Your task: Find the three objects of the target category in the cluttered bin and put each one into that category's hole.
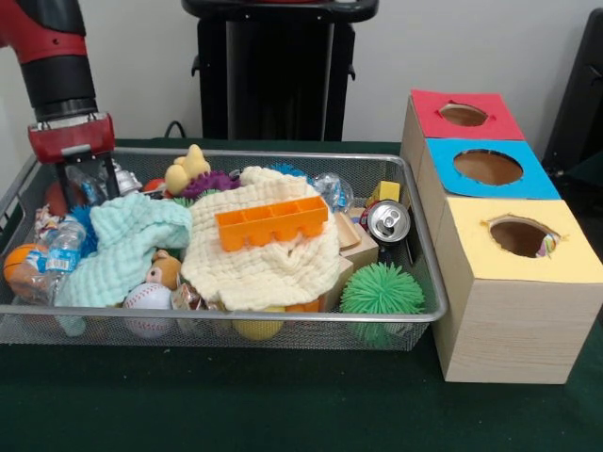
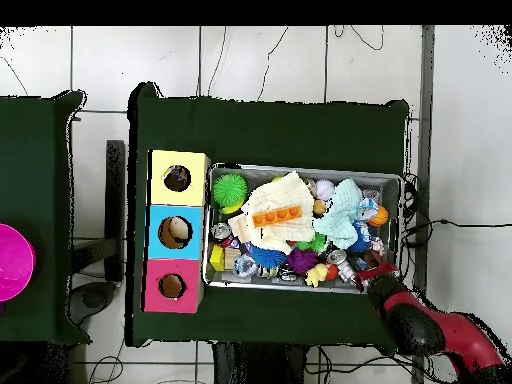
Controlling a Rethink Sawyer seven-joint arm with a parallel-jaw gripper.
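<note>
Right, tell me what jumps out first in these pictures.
The wire basket heaped with clutter: a cream waffle cloth with an orange tray on top, and a green spiky ball at its corner. Beside it stand three boxes topped red, blue and yellow, while the red arm dips into the basket's opposite end.

From the front we look low and close across the table at the wire bin [image 1: 415, 325] and the robot's pedestal [image 1: 280, 71] behind. Overhead we look straight down from high up. Both views share the bin [image 2: 395, 182] and boxes [image 2: 178, 232].
</note>
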